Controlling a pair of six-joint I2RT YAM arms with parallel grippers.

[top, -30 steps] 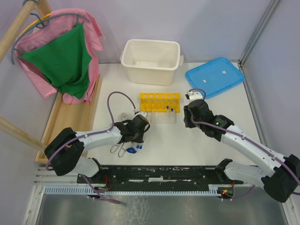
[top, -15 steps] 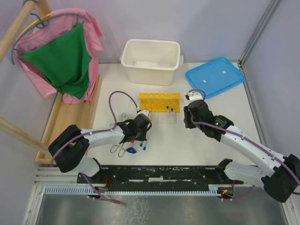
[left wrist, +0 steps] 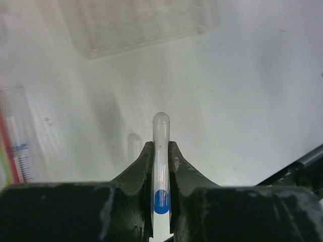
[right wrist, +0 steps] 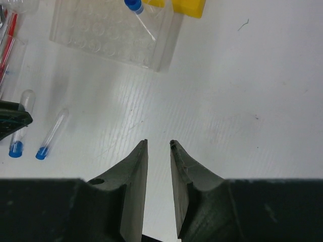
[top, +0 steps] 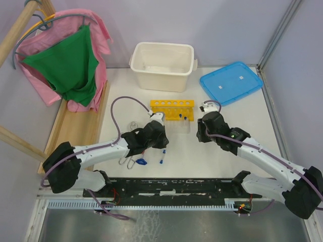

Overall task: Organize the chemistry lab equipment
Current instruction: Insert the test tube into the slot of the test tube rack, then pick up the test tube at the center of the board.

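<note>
left pincer (left wrist: pixel 161 145) is clamping a blue-capped tube (left wrist: pixel 161 123), right pincer (right wrist: pixel 158 144) is hovering over the worktop (right wrist: pixel 247 101), slightly open, holding nothing

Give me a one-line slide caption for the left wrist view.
Left claw clamps a clear blue-capped tube, rounded tip forward, over the white table near a clear plastic tray.

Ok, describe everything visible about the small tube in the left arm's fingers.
The small clear plastic-looking tube is slim, with a rounded closed end pointing away from the wrist camera and a blue cap at the near end. It looks empty. The left gripper's dark fingers pinch it mid-length from both sides. It is held clear of the white table.
</note>
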